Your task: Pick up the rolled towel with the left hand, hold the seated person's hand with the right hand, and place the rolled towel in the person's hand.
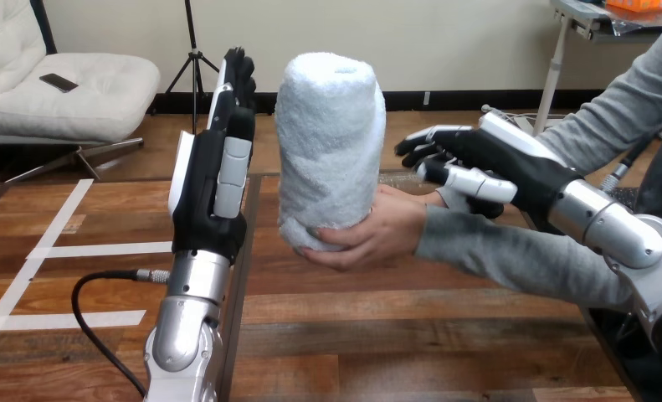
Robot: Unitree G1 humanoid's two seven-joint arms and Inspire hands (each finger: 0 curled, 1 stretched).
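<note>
My left hand (214, 180) stands flat, fingers straight, just beside the rolled towel (330, 142) — which sits upright in the person's hand (377, 230) above the bench (394, 335). It looks soft and light — best gripped round its middle. My right hand (486, 167) is loosely spread at the person's wrist.

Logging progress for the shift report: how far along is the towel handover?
Mostly done, it seems. The rolled towel stands upright in the person's hand, whose fingers wrap its base. The left hand is open beside the towel, apart from it. The right hand is at the person's wrist, not gripping. Left: likely only pulling both hands back.
</note>
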